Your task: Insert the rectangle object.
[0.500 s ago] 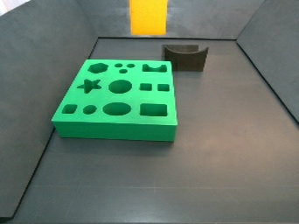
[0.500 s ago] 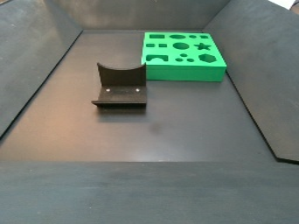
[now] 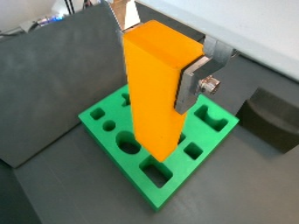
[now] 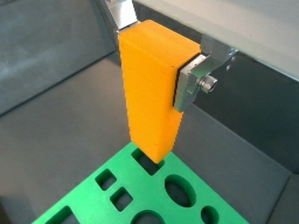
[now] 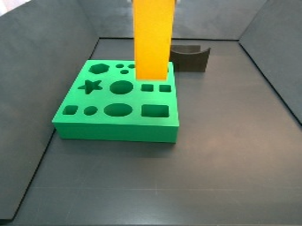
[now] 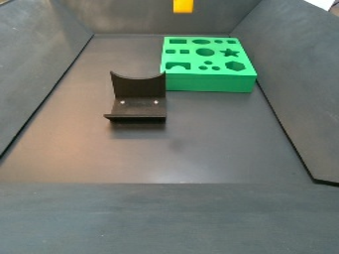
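Orange-yellow rectangle object (image 3: 155,87) is pinched upright in my fingers (image 3: 194,83), hanging above the green board (image 5: 118,100). Pickup done. Left: line it up over the rectangular hole (image 5: 150,87) and push it in; nothing seated yet.

Lighting evenly and softly from above, casting faint shadows beside the green board (image 5: 118,99) and fixture (image 6: 135,97); showing mild sheen on the dark floor; blurring slightly in both wrist views.
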Robot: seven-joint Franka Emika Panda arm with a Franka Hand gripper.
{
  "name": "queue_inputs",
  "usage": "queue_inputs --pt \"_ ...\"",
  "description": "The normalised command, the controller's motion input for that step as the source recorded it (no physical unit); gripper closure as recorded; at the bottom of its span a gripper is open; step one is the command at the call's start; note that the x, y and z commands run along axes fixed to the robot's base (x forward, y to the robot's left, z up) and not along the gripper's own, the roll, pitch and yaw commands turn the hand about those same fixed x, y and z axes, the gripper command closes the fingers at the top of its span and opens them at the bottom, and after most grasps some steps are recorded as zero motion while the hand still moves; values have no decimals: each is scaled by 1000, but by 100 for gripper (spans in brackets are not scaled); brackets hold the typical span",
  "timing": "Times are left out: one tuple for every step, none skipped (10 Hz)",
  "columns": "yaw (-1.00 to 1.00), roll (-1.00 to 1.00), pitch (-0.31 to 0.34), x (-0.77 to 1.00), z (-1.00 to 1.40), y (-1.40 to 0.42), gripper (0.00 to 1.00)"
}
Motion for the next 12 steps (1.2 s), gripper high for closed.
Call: queue_inputs --pt "9 63 0 111 -994 0 100" --pt "6 47 0 86 -889 0 100" --pt "9 11 0 74 -860 0 100" --pt "6 24 0 60 -806 0 100" --pt "0 60 0 174 -600 -14 100" --pt "0 59 0 177 -411 -51 100" --pt "3 54 0 177 -291 -60 100" --pt "31 61 0 123 -329 -40 100" --pt "40 50 0 143 -317 -34 100" --pt "43 47 0 80 -423 -46 100" --pt "26 14 -37 40 -549 -66 100" --pt "0 0 -47 0 -603 -86 100"
